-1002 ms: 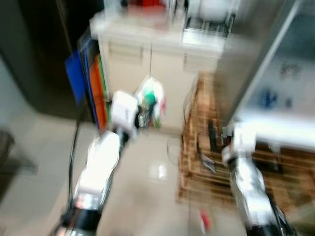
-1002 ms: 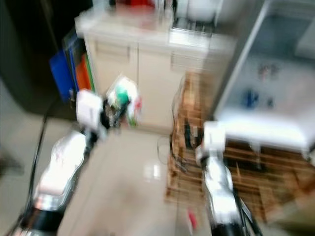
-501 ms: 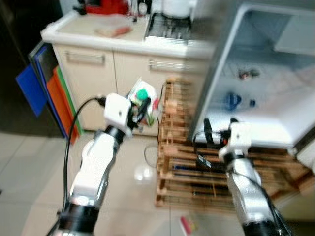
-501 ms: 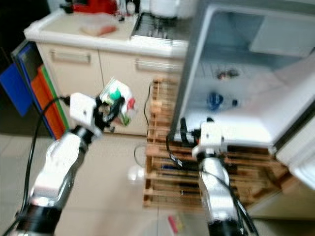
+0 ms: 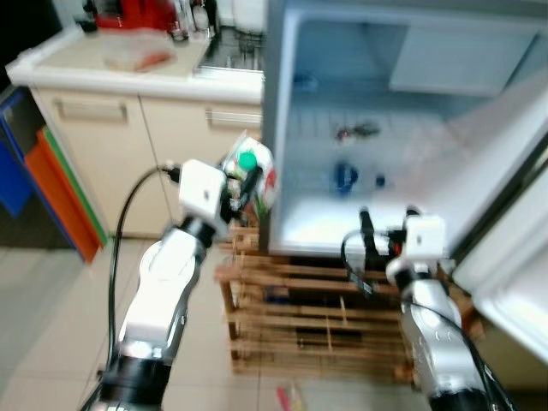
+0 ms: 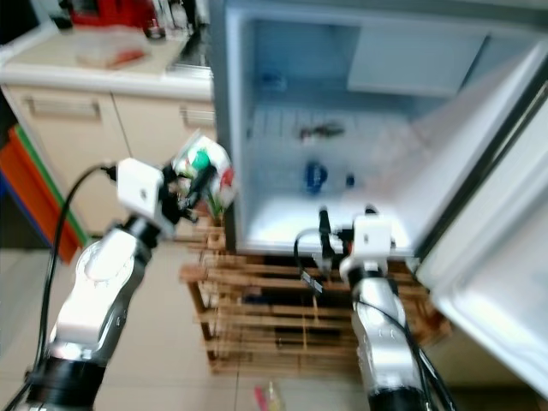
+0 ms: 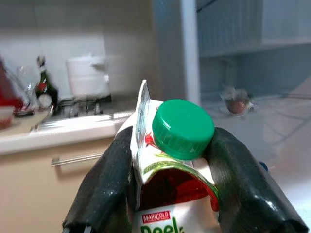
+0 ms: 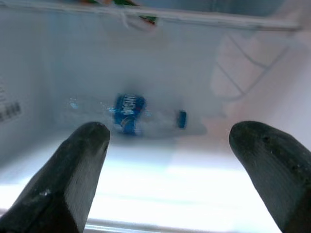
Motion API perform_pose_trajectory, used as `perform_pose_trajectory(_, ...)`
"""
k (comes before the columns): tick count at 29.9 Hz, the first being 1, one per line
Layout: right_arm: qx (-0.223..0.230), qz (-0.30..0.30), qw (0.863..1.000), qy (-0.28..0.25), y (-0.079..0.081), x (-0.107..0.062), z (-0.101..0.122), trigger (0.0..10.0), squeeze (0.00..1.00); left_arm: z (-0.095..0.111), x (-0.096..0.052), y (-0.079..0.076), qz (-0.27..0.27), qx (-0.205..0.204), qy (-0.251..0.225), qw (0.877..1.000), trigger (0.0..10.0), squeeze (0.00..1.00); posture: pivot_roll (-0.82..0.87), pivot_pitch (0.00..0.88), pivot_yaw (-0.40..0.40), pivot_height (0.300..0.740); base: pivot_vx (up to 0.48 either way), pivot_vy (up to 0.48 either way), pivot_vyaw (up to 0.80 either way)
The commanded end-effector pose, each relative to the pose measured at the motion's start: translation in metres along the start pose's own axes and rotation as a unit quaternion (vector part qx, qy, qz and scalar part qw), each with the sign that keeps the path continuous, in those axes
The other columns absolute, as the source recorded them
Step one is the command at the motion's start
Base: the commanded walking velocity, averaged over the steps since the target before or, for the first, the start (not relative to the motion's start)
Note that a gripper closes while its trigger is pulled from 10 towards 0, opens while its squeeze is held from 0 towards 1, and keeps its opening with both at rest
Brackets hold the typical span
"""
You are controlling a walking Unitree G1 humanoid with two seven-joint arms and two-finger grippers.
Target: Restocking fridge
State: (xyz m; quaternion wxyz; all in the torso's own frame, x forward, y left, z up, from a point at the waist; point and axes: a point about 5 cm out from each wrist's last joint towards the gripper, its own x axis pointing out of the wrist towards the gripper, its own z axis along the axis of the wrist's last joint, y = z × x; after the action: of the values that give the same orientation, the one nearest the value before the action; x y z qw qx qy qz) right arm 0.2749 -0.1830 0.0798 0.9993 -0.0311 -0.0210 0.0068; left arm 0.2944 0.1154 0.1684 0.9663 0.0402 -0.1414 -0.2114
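carton: white juice carton, green round cap, red-green print, roughly upright, clamped in left claw, at fridge's 9 o'clock edge | fridge: door open, white interior | bottle: clear, blue label, lying on its side on fridge floor

The juice carton I held in the left hand looked like glossy printed paperboard, its green cap smooth matt plastic. My fingers were matt black, rubbery-looking. The fridge lining seemed smooth white plastic, the bottle inside clear plastic. The crate below was bare, rough wood slats. My arms gleamed silver.
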Motion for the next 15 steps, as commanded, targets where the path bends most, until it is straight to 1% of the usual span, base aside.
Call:
perform_pose_trajectory(1,0.003,0.009,1.0,-0.01,0.0035,0.0026,0.005,10.0,0.04,0.0027,0.0066,-0.0149,-0.036,-0.004,-0.004,0.999,10.0,0.0,-0.02,0.0,-0.039,0.74,0.0,0.0,0.0)
perform_pose_trajectory(9,0.002,0.011,1.0,-0.008,0.0037,0.0031,0.0047,10.0,0.04,0.0046,0.0054,-0.0192,-0.05,0.005,-0.006,0.999,10.0,0.0,-0.02,0.0,-0.041,0.74,0.0,0.0,0.0)
perform_pose_trajectory(15,0.003,0.013,1.0,-0.007,0.0041,0.0028,0.0041,10.0,0.03,0.0032,0.0056,-0.0187,-0.046,-0.002,-0.004,0.999,10.0,0.0,-0.01,0.0,-0.043,0.74,0.0,0.0,0.0)
